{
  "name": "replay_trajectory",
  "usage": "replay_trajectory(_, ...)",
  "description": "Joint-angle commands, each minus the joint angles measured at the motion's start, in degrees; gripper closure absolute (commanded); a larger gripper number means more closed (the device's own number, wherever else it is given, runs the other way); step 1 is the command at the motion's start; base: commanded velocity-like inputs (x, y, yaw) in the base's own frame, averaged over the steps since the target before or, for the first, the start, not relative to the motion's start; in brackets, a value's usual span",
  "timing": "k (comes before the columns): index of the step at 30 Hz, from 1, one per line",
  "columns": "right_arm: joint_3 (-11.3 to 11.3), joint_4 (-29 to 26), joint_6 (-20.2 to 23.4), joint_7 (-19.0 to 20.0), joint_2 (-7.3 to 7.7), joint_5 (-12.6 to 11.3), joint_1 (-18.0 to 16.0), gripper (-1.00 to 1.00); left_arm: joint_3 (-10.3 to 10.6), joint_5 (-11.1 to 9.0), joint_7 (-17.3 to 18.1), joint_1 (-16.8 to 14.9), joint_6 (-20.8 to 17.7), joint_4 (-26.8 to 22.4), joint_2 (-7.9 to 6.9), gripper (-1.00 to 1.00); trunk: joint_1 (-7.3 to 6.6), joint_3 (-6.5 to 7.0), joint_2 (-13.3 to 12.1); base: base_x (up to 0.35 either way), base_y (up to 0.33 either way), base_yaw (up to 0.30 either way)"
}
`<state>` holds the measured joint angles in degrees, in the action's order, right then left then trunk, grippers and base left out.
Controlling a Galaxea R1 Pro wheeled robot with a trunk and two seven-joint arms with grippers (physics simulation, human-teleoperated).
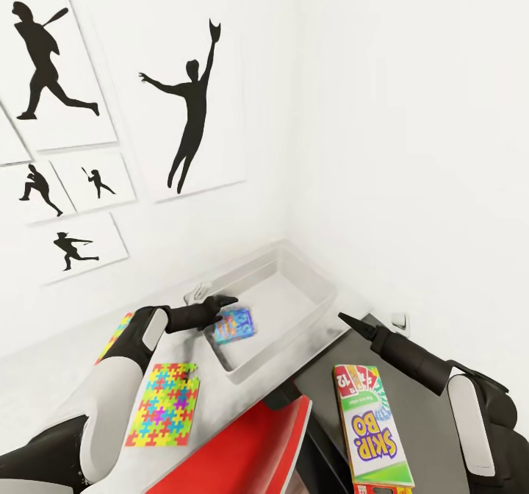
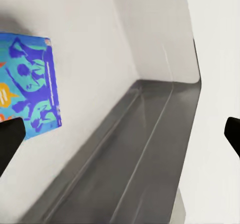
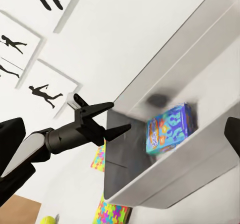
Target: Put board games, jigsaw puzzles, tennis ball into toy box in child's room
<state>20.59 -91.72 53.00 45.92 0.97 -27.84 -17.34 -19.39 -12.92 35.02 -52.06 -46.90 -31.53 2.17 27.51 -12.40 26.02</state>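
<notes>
Left arm: extended forward over the near-left rim of the toy box [image 1: 323,288], forearm roughly level. Left claw [image 1: 224,304] is spread, its two dark fingers apart and holding nothing, as the right wrist view confirms [image 3: 116,118]. It sits at the toy box's rim, just beside the small blue board game [image 1: 235,324].

Right arm: reaching forward from the right of the toy box, forearm angled up toward it. Right claw [image 1: 351,323] shows as a single dark point short of the toy box's near-right corner; whether it is spread or pressed together cannot be told.

Count, largest first. One toy box, light grey, shallow, sloped walls, no lid. One "SKIP-BO" board game [image 1: 371,424], white-green, lying flat near the toy box on its right side, under the right arm. One blue board game inside the toy box, tilted up on one edge near its left end [image 3: 169,128]. Two jigsaw puzzles: one [image 1: 163,404] flat on the worktop left of the toy box; a second [image 1: 116,336] further back, largely hidden by the left arm. One tennis ball [image 3: 48,220], beyond the puzzles from the toy box.

Surface and room: pale mottled worktop [image 1: 213,406] against white walls meeting in a corner behind the toy box. Black baseball-player silhouette pictures [image 1: 189,104] hang on the wall left of it.
</notes>
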Motion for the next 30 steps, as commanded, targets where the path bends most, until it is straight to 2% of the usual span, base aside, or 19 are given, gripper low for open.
replay_trajectory(1,0.1,0.0,0.3,0.2,0.0,0.1,-0.1,-1.0,-0.4,0.4,0.2,-0.1,-0.2,0.0,0.02,-1.0,0.03,-0.11,0.1,0.0,0.0,0.0)
replay_trajectory(10,0.1,0.0,0.3,0.2,0.0,0.1,-0.1,-1.0,-0.4,0.2,0.6,-0.1,-1.1,-1.7,-0.21,-1.0,0.03,-0.11,0.1,0.0,0.0,0.0)
replay_trajectory(12,0.1,0.0,0.3,0.2,0.0,0.1,-0.1,-1.0,-0.7,-1.0,0.6,-0.1,-3.2,-3.7,-0.18,-1.0,0.03,-0.11,0.1,0.0,0.0,0.0)
replay_trajectory(15,0.1,0.0,0.3,0.2,0.0,0.1,-0.1,-1.0,-1.0,-3.9,0.8,0.0,-6.4,-6.2,-0.22,-1.0,0.03,-0.11,0.1,0.0,0.0,0.0)
replay_trajectory(18,0.1,0.0,0.3,0.2,0.02,0.1,-0.1,-1.0,-1.0,-5.9,1.7,0.0,-7.8,-7.7,-0.23,-1.0,0.03,-0.11,0.1,0.0,0.0,0.0)
replay_trajectory(22,0.1,0.0,0.3,0.2,0.01,0.1,-0.1,-1.0,-1.0,-7.0,4.2,0.0,-9.6,-8.7,-0.72,-1.0,0.03,-0.11,0.1,0.0,0.0,0.0)
replay_trajectory(25,0.1,0.0,0.3,0.2,0.0,0.1,-0.1,-1.0,-0.9,-7.3,6.8,0.0,-10.5,-9.0,-1.83,-1.0,0.03,-0.11,0.1,0.0,0.0,0.0)
replay_trajectory(27,0.1,0.0,0.3,0.2,0.0,0.1,-0.1,-1.0,-0.8,-7.4,9.2,0.0,-11.2,-9.2,-3.06,-1.0,0.03,-0.11,0.1,0.0,0.0,0.0)
replay_trajectory(29,0.1,0.0,0.3,0.2,0.0,0.1,-0.1,-1.0,-0.6,-7.5,12.0,0.0,-12.1,-9.3,-4.65,-1.0,0.03,-0.11,0.1,0.0,0.0,0.0)
replay_trajectory(30,0.1,0.0,0.3,0.2,0.02,0.1,-0.1,-1.0,-0.5,-7.5,14.0,0.1,-12.4,-9.3,-5.9,-1.0,0.03,-0.11,0.1,0.0,0.0,0.0)
